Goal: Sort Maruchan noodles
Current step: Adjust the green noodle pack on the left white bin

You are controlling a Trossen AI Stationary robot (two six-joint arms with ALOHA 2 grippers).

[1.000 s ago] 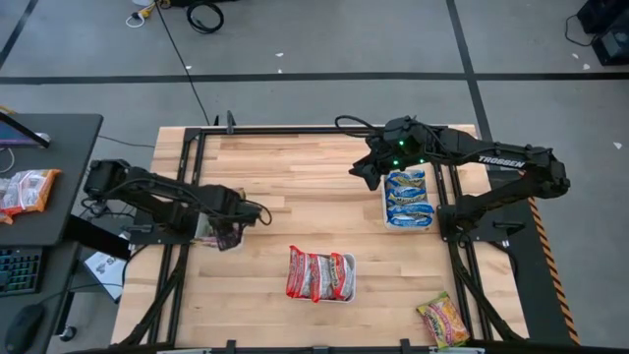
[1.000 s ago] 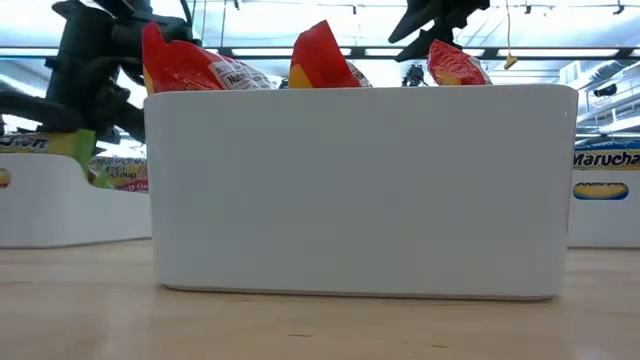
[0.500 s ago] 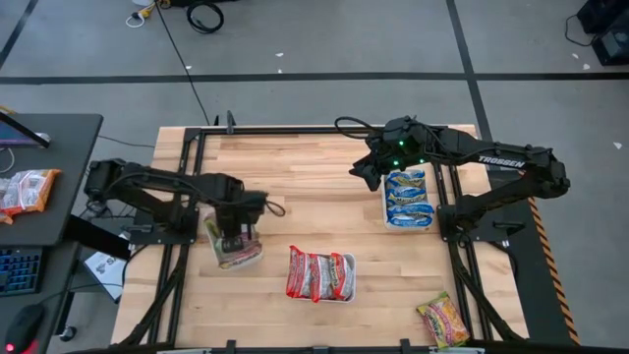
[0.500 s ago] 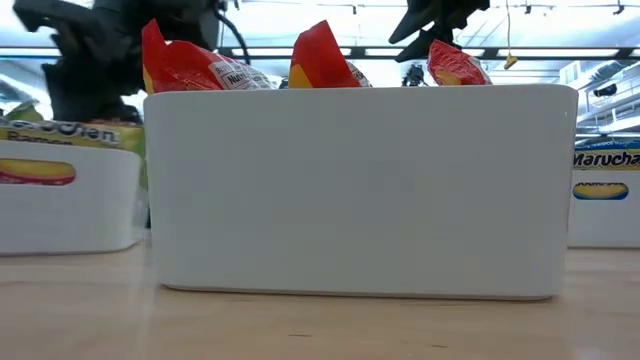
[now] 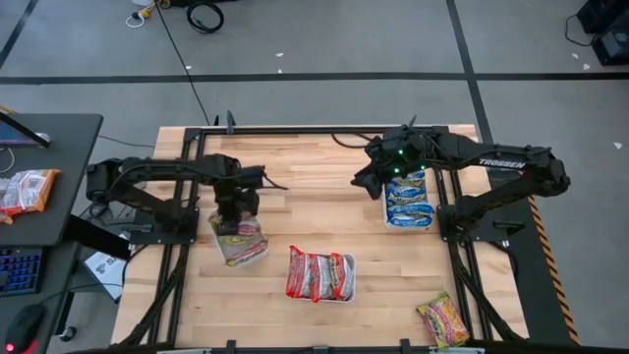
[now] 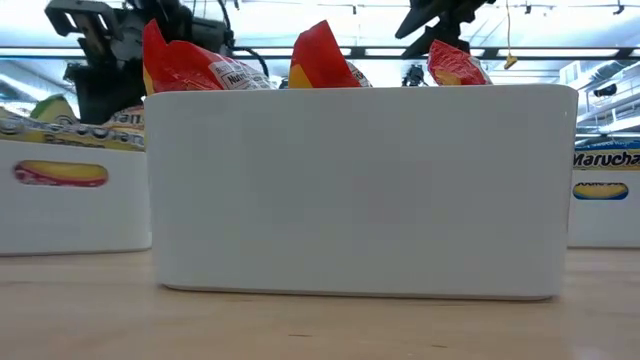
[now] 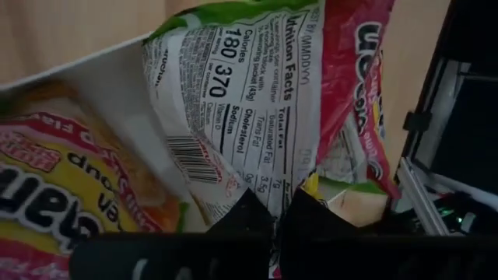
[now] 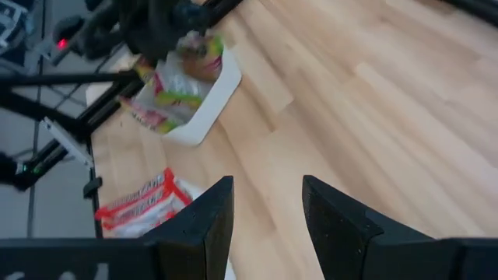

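Pinching crinkly yellow-green noodle packet (image 7: 257,101) (nutrition label showing): left gripper (image 7: 276,214) fingers clenched; right gripper (image 8: 264,210) fingers spread, empty.

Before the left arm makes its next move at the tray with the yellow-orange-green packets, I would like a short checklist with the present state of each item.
1. Left gripper is over its white tray: ok.
2. Left gripper is shut on a yellow-orange-green packet, pinched at the packet's edge: ok.
3. That packet is fully lowered in the tray: cannot tell; it is crumpled against the tray wall.
4. Right gripper is open and empty: ok.
5. Right arm is far from the left, near the tray of blue-and-yellow packets: ok.
6. All packets are sorted: not ok; one loose packet lies near the table's front right corner.
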